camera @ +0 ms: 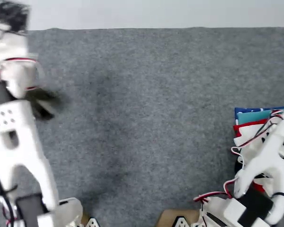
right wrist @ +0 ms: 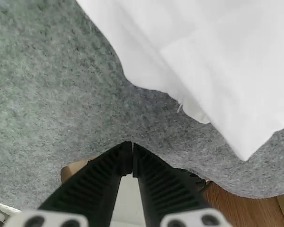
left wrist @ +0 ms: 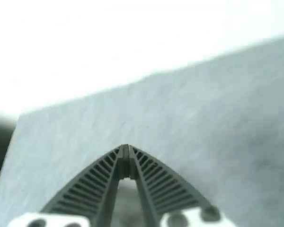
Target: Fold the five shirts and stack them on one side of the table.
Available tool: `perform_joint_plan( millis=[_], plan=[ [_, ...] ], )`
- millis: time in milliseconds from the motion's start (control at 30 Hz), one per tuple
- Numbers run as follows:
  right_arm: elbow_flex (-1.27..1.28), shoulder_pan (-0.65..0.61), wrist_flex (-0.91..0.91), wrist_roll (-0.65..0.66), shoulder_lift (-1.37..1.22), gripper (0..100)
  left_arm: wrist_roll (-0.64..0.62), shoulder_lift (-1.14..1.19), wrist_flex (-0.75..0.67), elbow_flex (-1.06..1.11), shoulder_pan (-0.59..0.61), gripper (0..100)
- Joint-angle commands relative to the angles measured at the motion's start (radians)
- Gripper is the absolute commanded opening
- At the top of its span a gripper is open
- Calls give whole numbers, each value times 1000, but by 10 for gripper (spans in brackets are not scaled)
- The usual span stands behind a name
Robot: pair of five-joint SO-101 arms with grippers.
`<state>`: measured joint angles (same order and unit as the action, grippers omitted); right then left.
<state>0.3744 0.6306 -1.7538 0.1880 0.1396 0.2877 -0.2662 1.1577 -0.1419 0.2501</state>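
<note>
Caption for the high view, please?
Folded shirts stacked at the grey mat's right edge, partly under the right arm; left arm at far left.

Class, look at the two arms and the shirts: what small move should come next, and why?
Likely open the left gripper and lower it at the far left. Its fingers are shut on nothing, and the stack of shirts already sits at the mat's right edge.
</note>
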Motion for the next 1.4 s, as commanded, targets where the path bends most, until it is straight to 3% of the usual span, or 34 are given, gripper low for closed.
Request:
perform_joint_plan(
  millis=[0, 200, 333, 600, 833, 1033, 1367],
  plan=[
    [-6, 12, -38, 6, 51, 9, -87, -152, 8, -47, -164, 5],
    [-6, 12, -38, 6, 51, 9, -115, -195, 87, -39, -307, 5],
    [-6, 12, -38, 9, 48, 9, -112, -124, 133, -35, -183, 9],
    [-6, 7, -35, 11, 42, 9, 87, 118, 146, -35, 173, 126],
    [-6, 7, -33, 11, 42, 10, 252, 391, 117, -39, 390, 164],
    [-6, 5, -33, 11, 41, 10, 319, 595, -6, -42, 454, 192],
    [-5, 5, -35, 11, 41, 9, 316, 721, -98, -42, 422, 187]
  ],
)
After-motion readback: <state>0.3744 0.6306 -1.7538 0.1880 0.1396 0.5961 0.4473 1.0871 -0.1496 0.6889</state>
